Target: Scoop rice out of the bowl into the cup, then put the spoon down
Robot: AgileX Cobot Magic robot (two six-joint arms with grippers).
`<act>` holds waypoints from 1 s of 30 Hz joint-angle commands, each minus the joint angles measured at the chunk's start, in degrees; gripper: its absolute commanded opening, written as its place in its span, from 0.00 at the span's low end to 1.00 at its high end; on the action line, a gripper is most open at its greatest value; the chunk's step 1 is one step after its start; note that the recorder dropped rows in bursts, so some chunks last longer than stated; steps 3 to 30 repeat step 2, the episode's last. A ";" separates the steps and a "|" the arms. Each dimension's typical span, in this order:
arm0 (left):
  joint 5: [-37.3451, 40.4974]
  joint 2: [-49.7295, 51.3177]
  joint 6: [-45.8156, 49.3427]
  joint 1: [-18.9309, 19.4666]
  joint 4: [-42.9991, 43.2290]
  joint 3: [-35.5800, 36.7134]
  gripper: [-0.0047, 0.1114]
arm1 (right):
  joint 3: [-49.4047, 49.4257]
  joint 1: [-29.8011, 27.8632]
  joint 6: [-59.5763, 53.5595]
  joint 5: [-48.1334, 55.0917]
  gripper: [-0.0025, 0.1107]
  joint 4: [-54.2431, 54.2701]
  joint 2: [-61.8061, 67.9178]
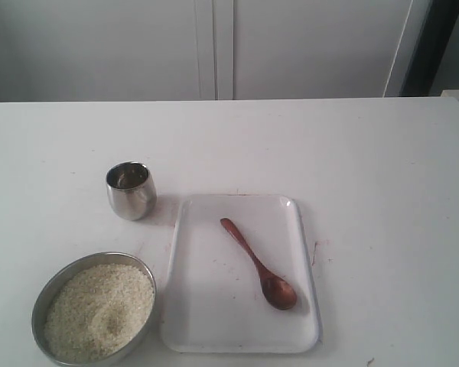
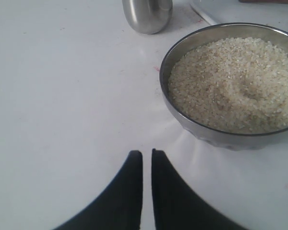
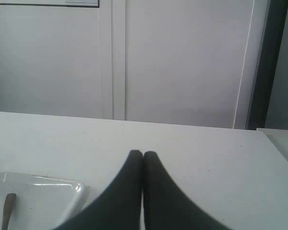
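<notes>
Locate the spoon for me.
Exterior view: the spoon lies flat on the white tray, right of centre, scoop end toward its near right corner. The cup and bowl sit off the tray's left side.

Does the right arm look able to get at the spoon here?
Probably yes: the spoon lies bare on the tray, nothing over its handle; the right gripper is shut, holding nothing.

Left hand (image 2: 147,153), right hand (image 3: 143,154), both closed
</notes>
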 commanded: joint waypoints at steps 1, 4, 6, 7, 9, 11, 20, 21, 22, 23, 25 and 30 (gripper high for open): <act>0.18 -0.17 0.22 0.23 -0.40 0.29 0.16 | 0.28 -0.25 0.11 -0.53 0.02 0.03 -0.39; 0.18 -0.17 0.22 0.23 -0.40 0.29 0.16 | 0.28 -0.25 0.11 -0.53 0.02 0.03 -0.39; 0.18 -0.17 0.22 0.23 -0.40 0.29 0.16 | 0.28 -0.25 0.11 -0.53 0.02 0.03 -0.39; 0.18 -0.17 0.22 0.23 -0.40 0.29 0.16 | 0.28 -0.25 0.11 -0.53 0.02 0.03 -0.39; 0.18 -0.17 0.22 0.23 -0.40 0.29 0.16 | 0.28 -0.25 0.11 -0.53 0.02 0.03 -0.39; 0.18 -0.17 0.22 0.23 -0.40 0.29 0.16 | 0.28 -0.25 0.11 -0.53 0.02 0.03 -0.39; 0.18 -0.17 0.22 0.23 -0.40 0.29 0.16 | 0.28 -0.25 0.11 -0.53 0.02 0.03 -0.39; 0.18 -0.17 0.22 0.23 -0.40 0.29 0.16 | 0.28 -0.25 0.11 -0.53 0.02 0.03 -0.39; 0.18 -0.17 0.22 0.23 -0.40 0.29 0.16 | 0.28 -0.25 0.11 -0.53 0.02 0.03 -0.39; 0.18 -0.17 0.22 0.23 -0.40 0.29 0.16 | 0.28 -0.25 0.11 -0.53 0.02 0.03 -0.39; 0.18 -0.17 0.22 0.23 -0.40 0.29 0.16 | 0.28 -0.25 0.11 -0.53 0.02 0.03 -0.39; 0.18 -0.17 0.22 0.23 -0.40 0.29 0.16 | 0.28 -0.25 0.11 -0.53 0.02 0.03 -0.39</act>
